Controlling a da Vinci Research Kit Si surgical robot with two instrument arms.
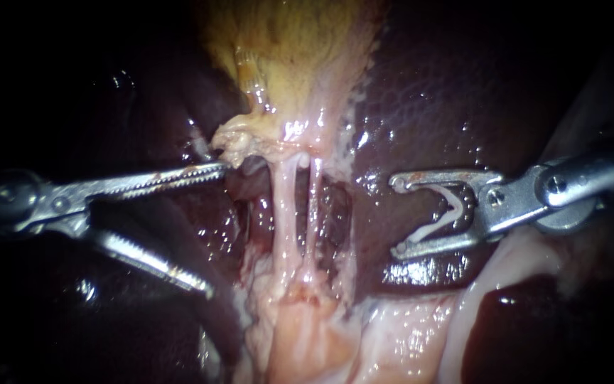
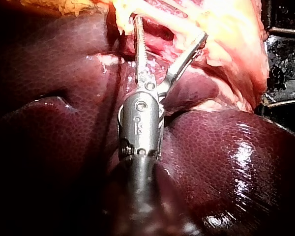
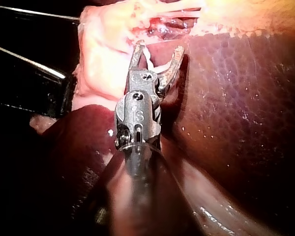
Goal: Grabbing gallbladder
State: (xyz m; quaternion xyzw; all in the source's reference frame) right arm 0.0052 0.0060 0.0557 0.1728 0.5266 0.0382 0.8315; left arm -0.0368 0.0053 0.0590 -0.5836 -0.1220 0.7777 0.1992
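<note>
Gallbladder (image 1: pixel 300 50) hangs at the top middle of your endoscope view, yellowish and tapering downward, but the widest thing before you is the liver (image 1: pixel 449 92), dark red and glistening, spreading behind it and to both sides. Below, a sheet of pale pink tissue (image 1: pixel 307 334) covers the lower middle and runs off toward the lower right. Your left instrument (image 1: pixel 214 227) comes in from the left with its pincer spread wide. The toothed upper half touches the ragged pale edge at the gallbladder's narrow lower end with its tip. The lower half points down over dark liver, and nothing is caught between the two. Your left wrist view shows the same spread, one half at the yellow-white fringe, the other beside pale tissue. Your right instrument (image 1: pixel 396 215) enters from the right and sits over the liver, near the tubes but not touching them. Between the two instruments, two thin pale tubes (image 1: pixel 283 206) run side by side from the gallbladder's lower end down to the pink tissue. Smallest of all is the white V-shaped clip (image 1: pixel 428 227): your right pincer stands apart yet pinches it, one leg against each half.
</note>
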